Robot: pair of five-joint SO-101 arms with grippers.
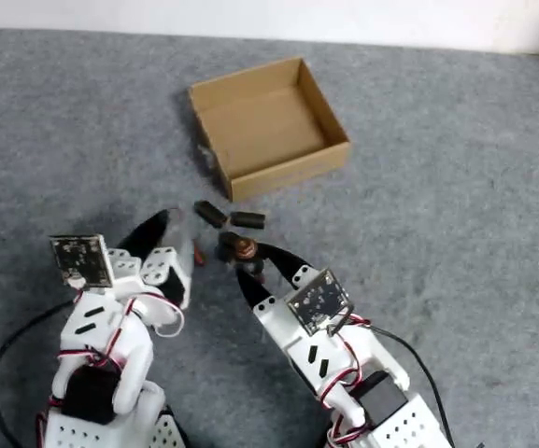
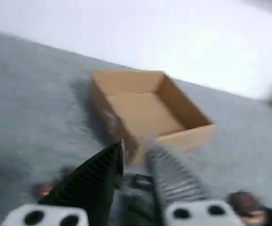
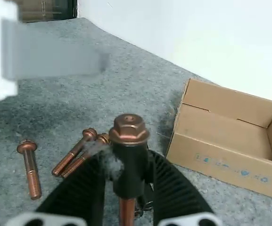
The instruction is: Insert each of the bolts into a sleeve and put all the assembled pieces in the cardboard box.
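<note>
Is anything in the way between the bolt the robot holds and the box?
Two black sleeves lie on the carpet between the held bolt and the box; lifted over them, nothing else visible blocks it.

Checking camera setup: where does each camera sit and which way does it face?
High view: fixed above the table, looking down on the open brown cardboard box, left gripper and right gripper.
Left wrist view: on the left wrist, facing past its gripper toward the box.
Right wrist view: on the right wrist, facing past its gripper, shut on a black sleeve with a copper bolt, toward the box.
Shared: all three show the box.
</note>
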